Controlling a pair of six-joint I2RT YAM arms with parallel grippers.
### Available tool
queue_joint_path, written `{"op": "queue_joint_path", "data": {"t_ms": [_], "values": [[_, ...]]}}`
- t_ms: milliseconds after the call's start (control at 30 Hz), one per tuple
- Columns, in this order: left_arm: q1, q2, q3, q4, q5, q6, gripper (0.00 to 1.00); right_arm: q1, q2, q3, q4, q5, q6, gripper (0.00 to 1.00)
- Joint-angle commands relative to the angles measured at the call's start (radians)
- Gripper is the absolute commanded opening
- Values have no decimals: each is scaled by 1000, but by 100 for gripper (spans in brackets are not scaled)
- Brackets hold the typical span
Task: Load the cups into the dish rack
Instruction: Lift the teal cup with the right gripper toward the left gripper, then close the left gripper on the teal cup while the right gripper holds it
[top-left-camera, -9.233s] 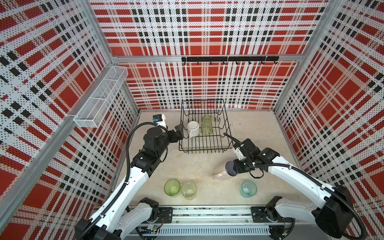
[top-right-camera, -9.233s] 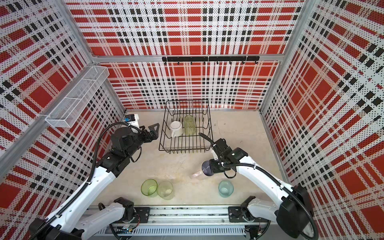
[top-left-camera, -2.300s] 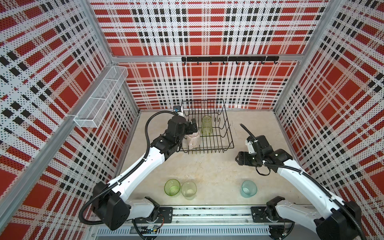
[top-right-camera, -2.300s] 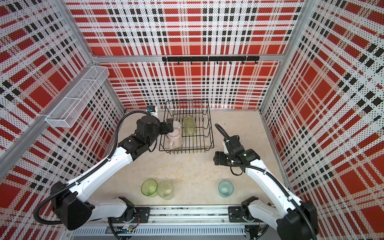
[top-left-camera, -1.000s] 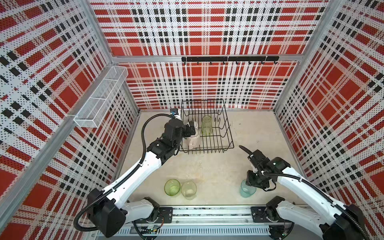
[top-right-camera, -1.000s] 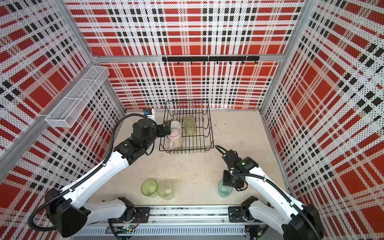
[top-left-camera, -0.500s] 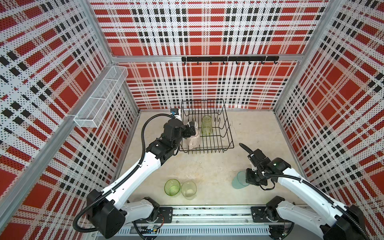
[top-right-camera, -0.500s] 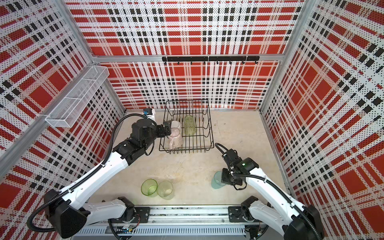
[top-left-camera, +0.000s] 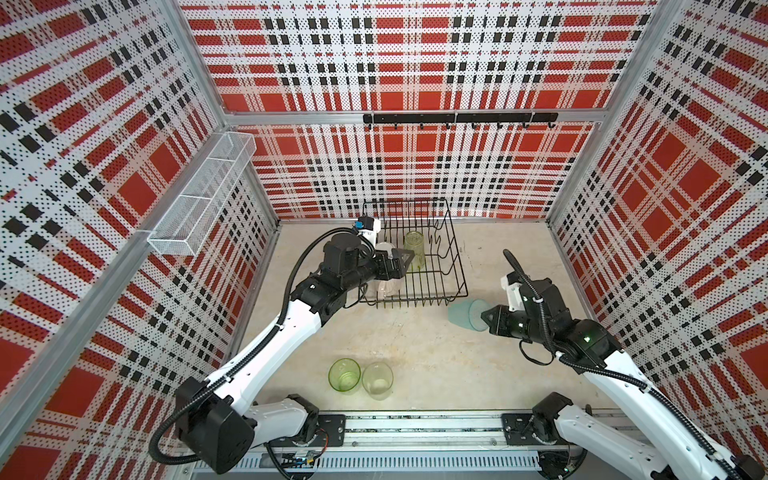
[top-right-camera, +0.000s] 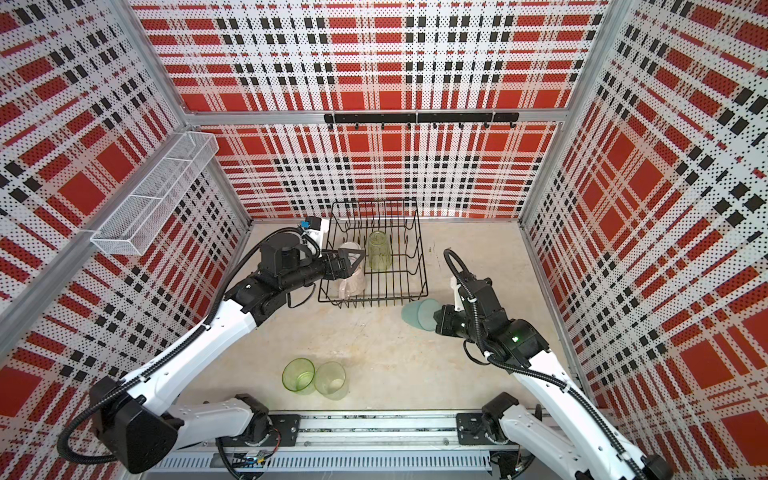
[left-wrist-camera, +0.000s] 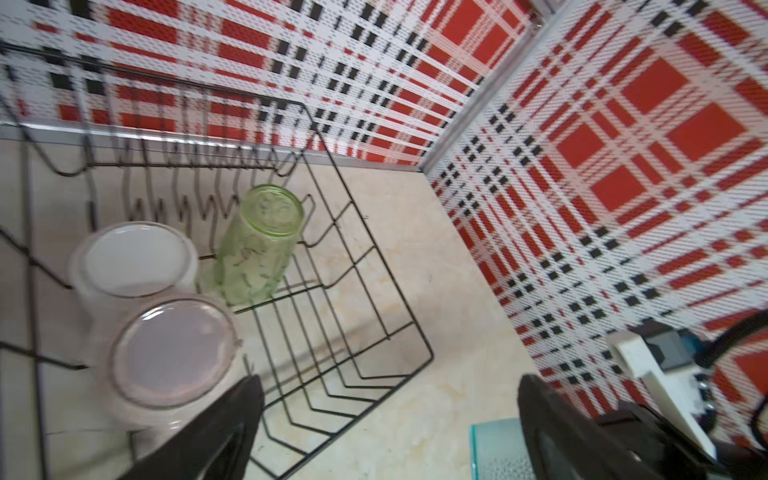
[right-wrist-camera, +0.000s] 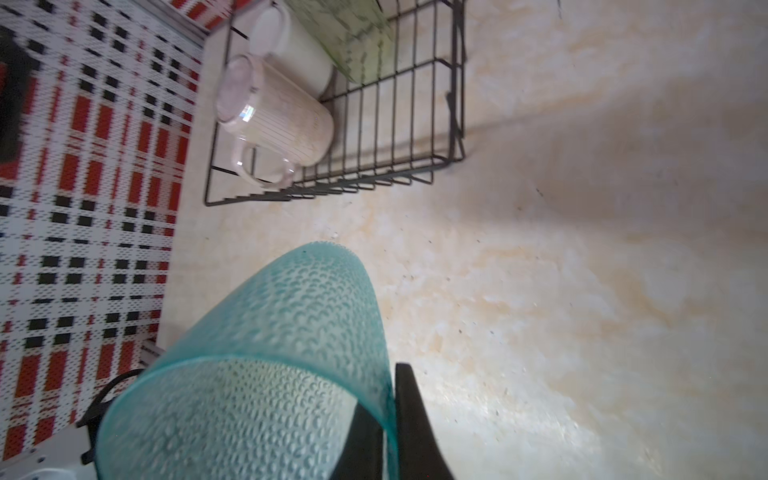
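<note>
The black wire dish rack (top-left-camera: 441, 268) (top-right-camera: 401, 274) holds three cups upside down: a white mug (left-wrist-camera: 133, 257), a pale pink mug (left-wrist-camera: 170, 349) (right-wrist-camera: 274, 120) and a green tumbler (top-left-camera: 414, 249) (left-wrist-camera: 257, 245). My left gripper (top-left-camera: 405, 266) (left-wrist-camera: 388, 380) hangs open over the rack's left side, above the mugs, holding nothing. My right gripper (top-left-camera: 484, 318) (right-wrist-camera: 392, 386) is shut on the rim of the teal tumbler (top-left-camera: 465, 313) (top-right-camera: 417, 313) (right-wrist-camera: 291, 332). The tumbler is tipped on its side in the air by the rack's front right corner. A green tumbler (top-left-camera: 344, 374) and a pale frosted one (top-left-camera: 377, 380) stand upright near the front.
A long white mesh basket (top-left-camera: 203, 203) hangs on the left wall. A black hook rail (top-left-camera: 457, 118) runs along the back wall. The arms' base rail (top-left-camera: 415, 428) lies along the front edge. Plaid walls enclose three sides.
My right gripper closed on the teal tumbler at the front, lifted it and carried it back toward the rack, tipping it over. The left gripper stayed over the rack.
</note>
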Motion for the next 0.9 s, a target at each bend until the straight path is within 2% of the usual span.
{"op": "queue_joint_path", "data": {"t_ms": [0,133,233,433,533,867], "values": [[10,25,10,103,327,-96,98,7,-11,15,240,-127,-15,0],[23,9,-77,325,489,-269,98,7,5,-12,488,-275,68,0],[39,-20,-134,453,560,-367,98,7,48,6,586,-363,116,0],[50,-68,-178,475,602,-391,98,7,148,41,752,-585,252,0],[45,-84,-202,495,611,-409,98,7,144,-1,884,-614,344,0],[-6,-84,-227,618,636,-481,99,18,181,-64,977,-622,450,0]]}}
